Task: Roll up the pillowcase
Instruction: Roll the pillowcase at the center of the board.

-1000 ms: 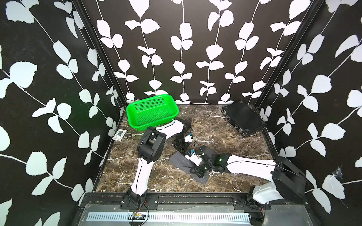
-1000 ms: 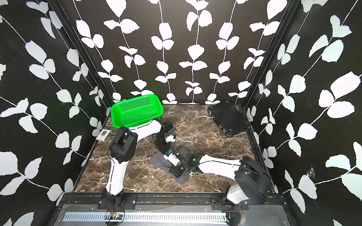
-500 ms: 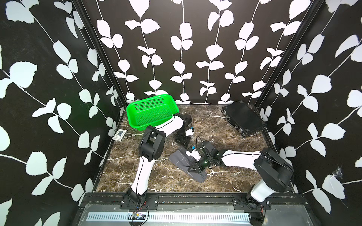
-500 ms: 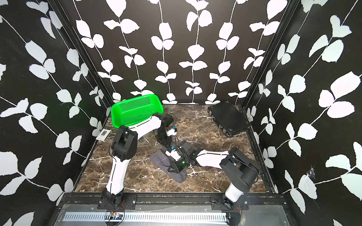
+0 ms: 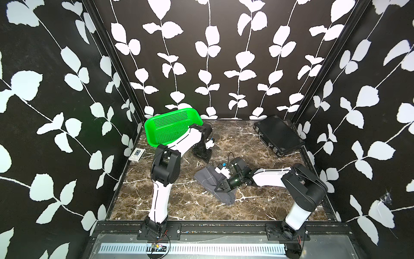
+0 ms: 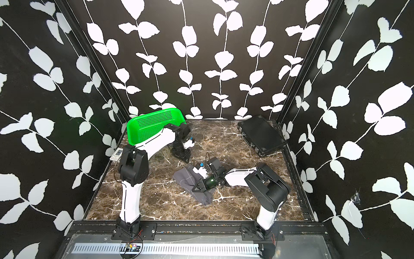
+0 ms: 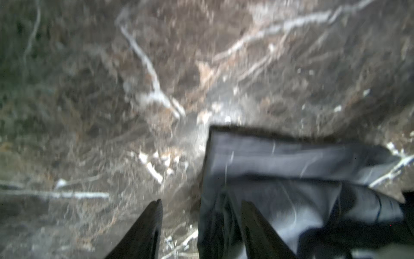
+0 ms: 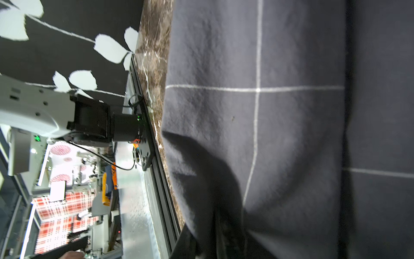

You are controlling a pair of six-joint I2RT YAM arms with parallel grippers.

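The pillowcase (image 5: 207,177) (image 6: 186,179), dark grey cloth with thin white grid lines, lies bunched on the marble floor in both top views. My right gripper (image 5: 218,188) (image 6: 196,188) lies low across it. In the right wrist view its jaws (image 8: 215,244) are shut on a gathered fold of the pillowcase (image 8: 257,112). My left gripper (image 5: 205,157) (image 6: 184,158) hovers just behind the cloth, toward the basket. The blurred left wrist view shows this gripper (image 7: 201,201) open, with a corner of the pillowcase (image 7: 291,161) beyond its fingertips and nothing held.
A green basket (image 5: 170,127) stands at the back left, right behind the left arm. At the back right a black flat case (image 5: 279,134) lies in the corner. A small white card (image 5: 137,154) lies by the left wall. The right arm's elbow (image 5: 302,186) is folded near the right wall.
My left gripper has opened, let go of the pillowcase and drawn back toward the basket. The right arm has folded its elbow inward while its gripper stays on the cloth.
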